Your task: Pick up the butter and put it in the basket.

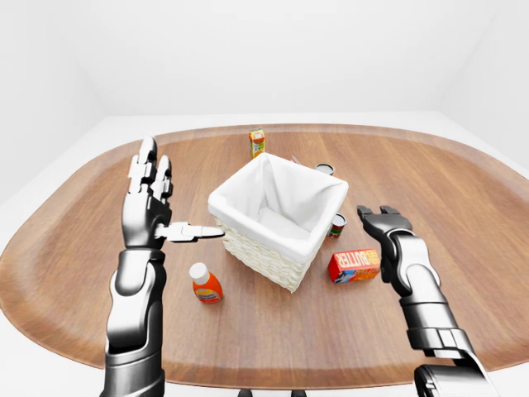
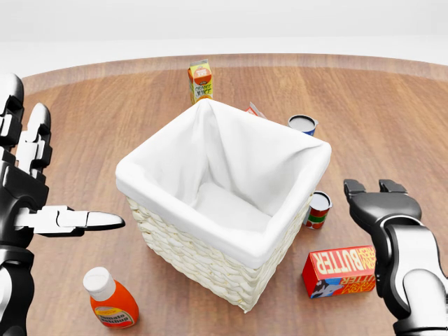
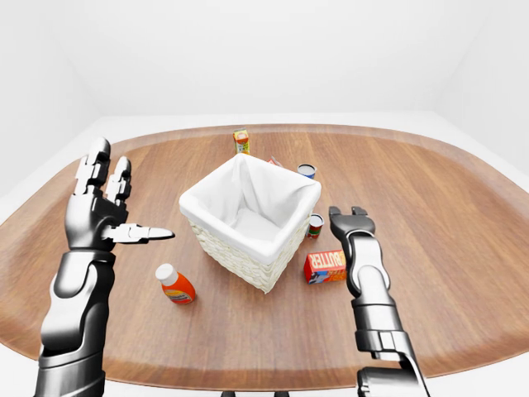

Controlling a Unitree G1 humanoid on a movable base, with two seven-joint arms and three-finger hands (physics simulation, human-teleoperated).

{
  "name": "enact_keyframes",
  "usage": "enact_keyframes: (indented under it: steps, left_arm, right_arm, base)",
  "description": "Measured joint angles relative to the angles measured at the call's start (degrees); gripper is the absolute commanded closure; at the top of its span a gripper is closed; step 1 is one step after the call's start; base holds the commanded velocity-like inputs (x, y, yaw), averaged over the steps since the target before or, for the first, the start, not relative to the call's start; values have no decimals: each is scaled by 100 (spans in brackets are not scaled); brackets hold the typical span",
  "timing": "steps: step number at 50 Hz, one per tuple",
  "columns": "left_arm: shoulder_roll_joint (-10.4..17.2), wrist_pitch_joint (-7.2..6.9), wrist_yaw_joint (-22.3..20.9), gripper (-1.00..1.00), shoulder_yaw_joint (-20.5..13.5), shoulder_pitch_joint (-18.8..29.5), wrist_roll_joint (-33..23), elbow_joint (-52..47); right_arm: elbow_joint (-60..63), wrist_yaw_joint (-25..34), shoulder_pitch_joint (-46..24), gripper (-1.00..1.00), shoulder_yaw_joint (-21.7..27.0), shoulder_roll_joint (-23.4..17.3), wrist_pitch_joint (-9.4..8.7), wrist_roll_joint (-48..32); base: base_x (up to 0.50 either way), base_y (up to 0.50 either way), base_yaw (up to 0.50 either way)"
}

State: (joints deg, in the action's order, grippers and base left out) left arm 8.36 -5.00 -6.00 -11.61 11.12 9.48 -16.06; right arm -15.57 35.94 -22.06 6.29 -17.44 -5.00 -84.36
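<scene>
Butter (image 2: pixel 343 270) lies on the table (image 2: pixel 392 119), right of the basket (image 2: pixel 210 259). Right hand (image 2: pixel 381 210) hangs just above its right end, fingers (image 2: pixel 353 189) spread wide, not gripping. Left hand (image 2: pixel 31 185) is raised and open, far left.

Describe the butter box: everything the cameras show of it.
The butter box is a small rectangular carton, red and orange with "BUTTER" in large white letters and a blue-and-white panel along its lower edge. It looks like printed cardboard, closed and undamaged. It lies on its long side on the wooden table, to the lower right of the basket in the head view, apart from it. The right hand is by its right end, fingers open; whether they touch it cannot be told.
</scene>
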Motion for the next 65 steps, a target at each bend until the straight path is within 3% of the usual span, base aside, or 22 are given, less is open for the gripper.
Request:
enact_keyframes:
  steps: [15,43,65]
  left_arm:
    - [12,0,-6,-100,-13,2,19,78]
    - [14,0,-19,-100,1,16,14,263]
    - [39,0,-38,-100,-34,29,70,412]
  right_arm:
    - [-1683,-915,-591,-100,-332,41,0,79]
    - [-4898,-2749,-1769,-100,-918,68,0,1199]
    - [-6036,-3134,-2161,-100,-1232,193,0,1346]
  base:
    - [0,0,0]
    - [0,0,0]
    - [0,0,0]
